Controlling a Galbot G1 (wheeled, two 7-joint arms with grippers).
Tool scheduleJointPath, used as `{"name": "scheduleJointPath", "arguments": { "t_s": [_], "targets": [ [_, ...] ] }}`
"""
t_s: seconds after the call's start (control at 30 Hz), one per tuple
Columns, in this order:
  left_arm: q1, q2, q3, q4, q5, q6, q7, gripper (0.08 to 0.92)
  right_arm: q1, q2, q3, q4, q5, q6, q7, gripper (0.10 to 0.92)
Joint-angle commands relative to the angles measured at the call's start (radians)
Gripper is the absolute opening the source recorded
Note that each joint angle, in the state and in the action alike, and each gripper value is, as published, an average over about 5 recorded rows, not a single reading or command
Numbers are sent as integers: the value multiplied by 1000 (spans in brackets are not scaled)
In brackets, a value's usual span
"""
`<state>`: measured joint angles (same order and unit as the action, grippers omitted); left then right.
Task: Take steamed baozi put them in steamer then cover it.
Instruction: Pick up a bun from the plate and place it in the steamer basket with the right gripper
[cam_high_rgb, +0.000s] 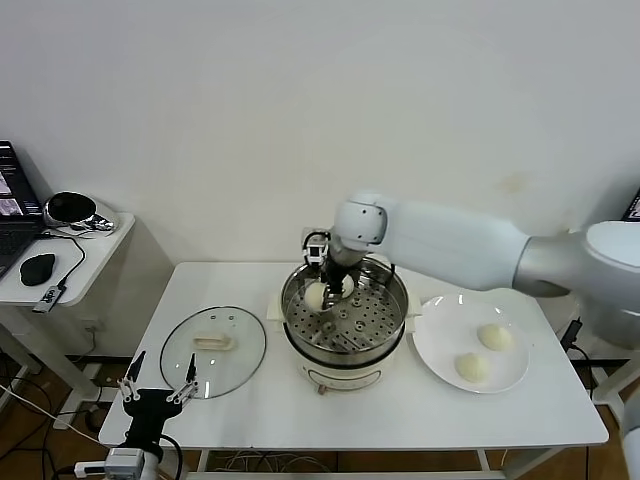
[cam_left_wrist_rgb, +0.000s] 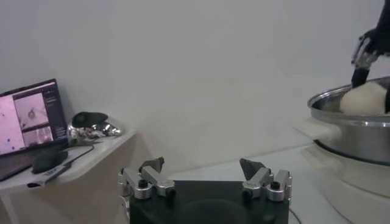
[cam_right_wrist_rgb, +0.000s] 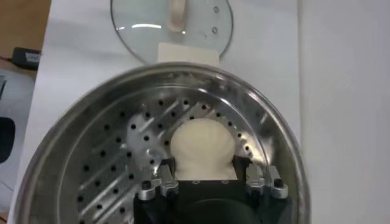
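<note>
The steel steamer (cam_high_rgb: 372, 342) stands mid-table on its white base. My right gripper (cam_high_rgb: 328, 283) reaches into its far left side and is shut on a cream-white baozi (cam_high_rgb: 316, 295). In the right wrist view the gripper (cam_right_wrist_rgb: 203, 163) pinches this baozi (cam_right_wrist_rgb: 202, 143) low over the perforated tray (cam_right_wrist_rgb: 122, 176). A second baozi (cam_high_rgb: 348, 287) shows partly behind the gripper. Two more baozi (cam_high_rgb: 493, 337) (cam_high_rgb: 471, 367) lie on the white plate (cam_high_rgb: 440, 345) at the right. The glass cover (cam_high_rgb: 213, 345) lies flat on the table to the left of the steamer. My left gripper (cam_high_rgb: 158, 385) is open and idle at the front left.
A side table (cam_high_rgb: 20, 285) at the far left holds a laptop, a mouse (cam_high_rgb: 38, 267) and a shiny object (cam_high_rgb: 70, 208). The left wrist view shows the steamer rim (cam_left_wrist_rgb: 341, 112) with a baozi (cam_left_wrist_rgb: 364, 97) above it. The wall is close behind the table.
</note>
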<state>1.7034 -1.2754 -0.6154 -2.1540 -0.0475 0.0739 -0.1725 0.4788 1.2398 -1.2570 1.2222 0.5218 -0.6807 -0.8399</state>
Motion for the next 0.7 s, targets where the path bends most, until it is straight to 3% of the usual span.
{"name": "scheduleJointPath", "arguments": {
  "t_s": [0.03, 0.2, 0.43, 0.6, 0.7],
  "targets": [
    [-2, -1, 5, 3, 2, -1, 0, 823, -46, 76, -9, -54, 17, -45, 42, 593],
    [-5, -3, 7, 5, 2, -1, 0, 823, -52, 79, -3, -60, 28, -46, 57, 616],
    [-11, 4, 11, 4, 3, 2, 0, 823, 34, 23, 13, 8, 48, -45, 2, 789],
    [-15, 15, 12, 2, -1, 4, 1, 823, 178, -157, -11, 171, 39, -31, -111, 821],
    [-16, 22, 12, 4, -5, 4, 1, 823, 236, -303, -29, 268, -66, 14, -190, 823]
  ]
}}
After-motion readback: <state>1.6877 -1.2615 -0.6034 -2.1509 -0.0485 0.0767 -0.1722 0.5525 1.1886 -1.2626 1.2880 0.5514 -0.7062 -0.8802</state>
